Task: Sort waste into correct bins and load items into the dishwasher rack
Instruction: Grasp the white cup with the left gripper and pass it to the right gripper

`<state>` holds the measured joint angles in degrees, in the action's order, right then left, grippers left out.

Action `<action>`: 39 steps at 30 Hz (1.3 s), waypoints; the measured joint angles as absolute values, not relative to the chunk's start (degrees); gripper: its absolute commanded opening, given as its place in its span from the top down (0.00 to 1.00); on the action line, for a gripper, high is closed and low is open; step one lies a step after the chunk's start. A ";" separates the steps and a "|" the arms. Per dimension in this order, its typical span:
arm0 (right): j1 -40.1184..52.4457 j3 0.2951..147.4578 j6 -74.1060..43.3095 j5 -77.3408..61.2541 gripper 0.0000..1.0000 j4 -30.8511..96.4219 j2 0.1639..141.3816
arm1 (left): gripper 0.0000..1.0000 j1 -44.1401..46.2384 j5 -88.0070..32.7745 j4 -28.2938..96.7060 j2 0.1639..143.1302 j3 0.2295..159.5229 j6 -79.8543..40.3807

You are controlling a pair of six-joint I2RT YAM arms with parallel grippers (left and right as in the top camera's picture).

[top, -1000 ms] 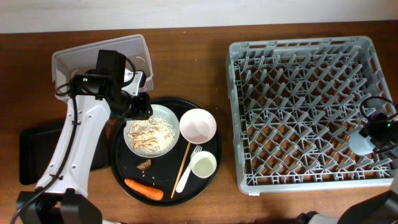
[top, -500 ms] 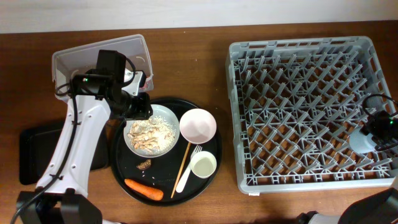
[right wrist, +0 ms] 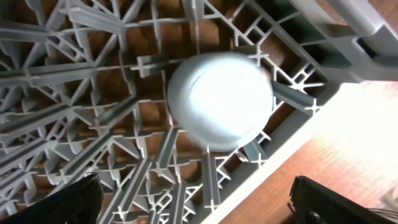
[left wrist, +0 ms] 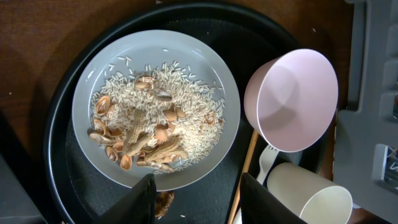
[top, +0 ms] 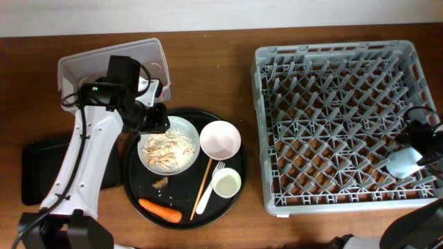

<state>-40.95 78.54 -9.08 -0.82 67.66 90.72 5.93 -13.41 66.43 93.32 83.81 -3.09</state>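
The white plate (top: 194, 135) with rice-like scraps (top: 173, 145) sits on the round black tray, beside the pinkish bowl (top: 220, 139), white cup (top: 226, 183), fork (top: 208, 190), brown bit (top: 160, 182) and carrot (top: 160, 210). My left gripper (top: 154, 119) hovers open over the plate's near edge (left wrist: 99, 68), its fingers (left wrist: 140, 202) apart and empty. The pale blue cup (top: 403, 162) lies in the rack (top: 325, 83) at its right front corner. My right gripper (top: 422, 138) is wide open above the cup (right wrist: 221, 99), apart from it. No wrapper or paper scrap shows.
The clear tub (top: 114, 66) stands behind the left arm. The flat black tray (top: 38, 169) lies at the far left, partly under the arm. A wooden chopstick (top: 201, 185) lies on the round black tray (top: 138, 197). The rack's front wall (right wrist: 311, 118) borders bare table.
The pale blue cup has shifted slightly and settled in the rack's corner; my right gripper has drawn a little away from it. The left arm has not moved.
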 measured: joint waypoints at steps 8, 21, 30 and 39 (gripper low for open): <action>-36.73 78.63 -2.83 -20.58 0.10 72.95 89.95 | 0.52 6.72 -14.11 66.89 93.32 83.81 -3.11; -14.83 78.76 0.73 -16.95 0.07 76.14 84.47 | 0.64 32.71 -17.19 62.50 93.30 66.35 -4.43; -14.79 78.76 0.71 -16.51 0.04 76.29 84.47 | 1.00 30.33 -17.34 58.67 93.14 66.32 -7.92; -9.65 78.83 19.38 -46.52 0.01 73.73 84.47 | 1.00 14.50 -57.23 34.83 93.58 76.44 -7.29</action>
